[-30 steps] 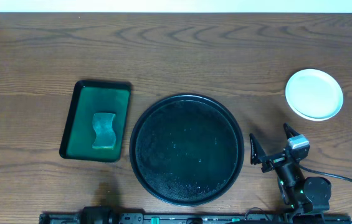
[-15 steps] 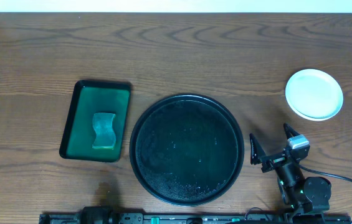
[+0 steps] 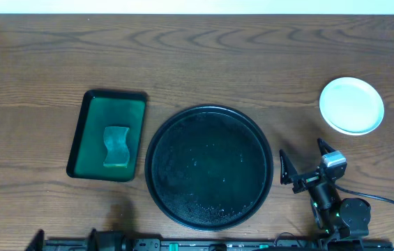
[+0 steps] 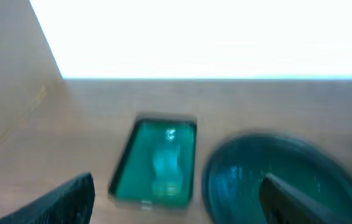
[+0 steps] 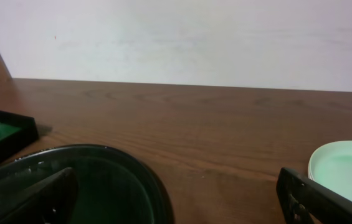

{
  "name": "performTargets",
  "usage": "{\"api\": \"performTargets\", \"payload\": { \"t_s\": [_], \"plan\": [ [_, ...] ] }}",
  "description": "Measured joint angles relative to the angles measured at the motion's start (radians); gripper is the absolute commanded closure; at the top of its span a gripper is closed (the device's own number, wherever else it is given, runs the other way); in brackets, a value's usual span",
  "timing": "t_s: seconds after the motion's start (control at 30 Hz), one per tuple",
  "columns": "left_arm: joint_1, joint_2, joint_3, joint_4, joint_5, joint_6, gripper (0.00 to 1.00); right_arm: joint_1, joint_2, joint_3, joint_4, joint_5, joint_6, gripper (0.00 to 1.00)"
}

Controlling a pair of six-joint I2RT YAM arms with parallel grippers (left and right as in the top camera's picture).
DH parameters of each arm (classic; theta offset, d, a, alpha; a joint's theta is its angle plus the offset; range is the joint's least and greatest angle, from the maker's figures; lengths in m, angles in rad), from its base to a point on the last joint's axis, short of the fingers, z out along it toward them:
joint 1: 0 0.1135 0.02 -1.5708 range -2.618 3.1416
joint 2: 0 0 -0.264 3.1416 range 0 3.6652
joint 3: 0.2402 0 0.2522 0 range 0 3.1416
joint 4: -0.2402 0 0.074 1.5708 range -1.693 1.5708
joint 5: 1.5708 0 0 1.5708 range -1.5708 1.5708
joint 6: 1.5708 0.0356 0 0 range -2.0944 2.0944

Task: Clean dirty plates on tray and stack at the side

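Observation:
The black round tray (image 3: 209, 167) lies at the table's middle with no plate on it, only fine specks. A pale plate (image 3: 351, 104) rests on the bare wood at the far right, with what looks like another rim under it. In the right wrist view it shows as a mint plate (image 5: 344, 171). My right gripper (image 3: 301, 148) stands open between tray and plate, touching neither. Only the fingertips of my left gripper (image 3: 65, 236) show, at the bottom edge. The blurred left wrist view has that gripper (image 4: 177, 180) open and empty, facing the tray (image 4: 288, 180).
A green rectangular tray (image 3: 107, 135) holding a pale sponge (image 3: 116, 146) lies left of the black tray. The same green tray (image 4: 157, 162) shows ahead in the left wrist view. A cable (image 3: 385, 202) trails from the right arm's gripper end.
The left gripper's fingertips have come into the overhead view at the bottom left edge. The right arm, tray and plate have not moved.

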Motion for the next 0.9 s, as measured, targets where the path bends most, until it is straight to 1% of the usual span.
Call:
{"api": "performTargets", "payload": {
  "t_s": [0.2,0.33,0.57,0.73,0.9],
  "plan": [
    [0.0,0.0,-0.058,0.368,0.003,0.002,0.15,0.0,0.0,0.0,0.0,0.0,0.0,0.01],
    [0.0,0.0,-0.163,0.655,0.038,0.002,0.15,0.0,0.0,0.0,0.0,0.0,0.0,0.01],
    [0.0,0.002,-0.477,1.137,0.153,0.003,0.15,0.0,0.0,0.0,0.0,0.003,0.0,0.01],
    [0.0,0.005,-0.705,1.384,0.249,0.003,0.15,0.0,0.0,0.0,0.0,0.003,0.0,0.01],
    [0.0,-0.011,-0.89,1.558,0.323,0.002,0.15,0.0,0.0,0.0,0.0,0.003,0.0,0.01]
  ]
}}
